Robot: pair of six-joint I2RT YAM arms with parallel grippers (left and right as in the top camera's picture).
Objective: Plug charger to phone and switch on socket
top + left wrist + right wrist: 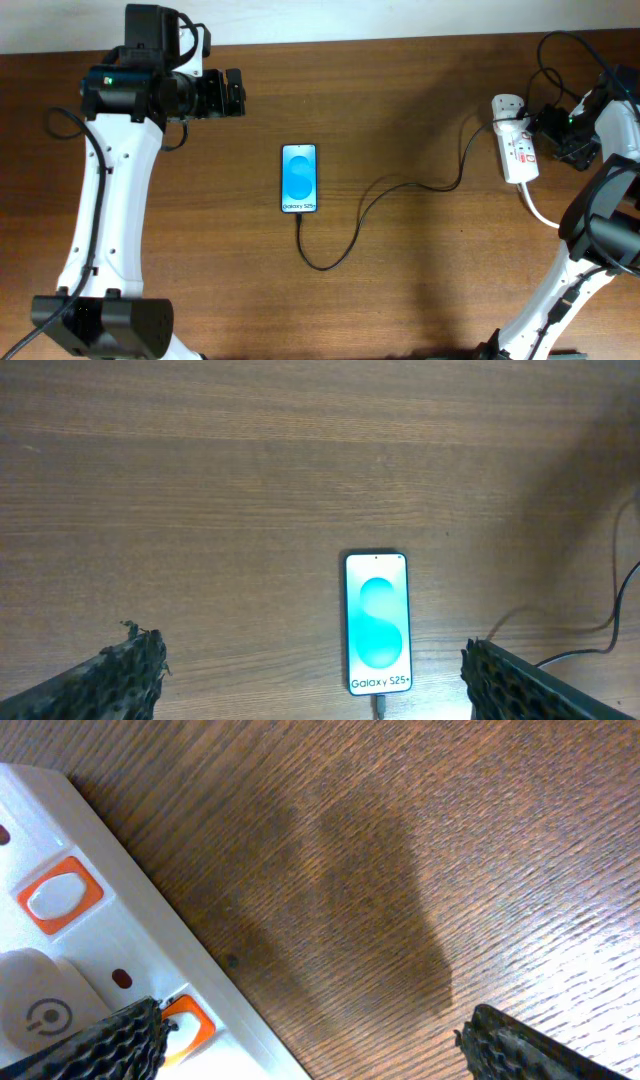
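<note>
The phone (299, 179) lay mid-worktop (400, 290), long axis near-to-far, port end toward the robot, cable (345, 235) plugged in. The power strip (515, 150) lay far right. Left jaws and right jaws stood wide open, empty, the right at an orange switch (195, 1018). A skewed press might shove the strip and tug the cable loose.

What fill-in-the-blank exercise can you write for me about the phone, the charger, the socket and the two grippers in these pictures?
1. The black charger runs from the socket and is plugged into the ___.
2. The phone lies with its screen facing ___.
3. One finger of the right gripper is over a switch of the ___.
4. The left gripper has its jaws ___.
Missing words: phone; up; socket; open.
</note>
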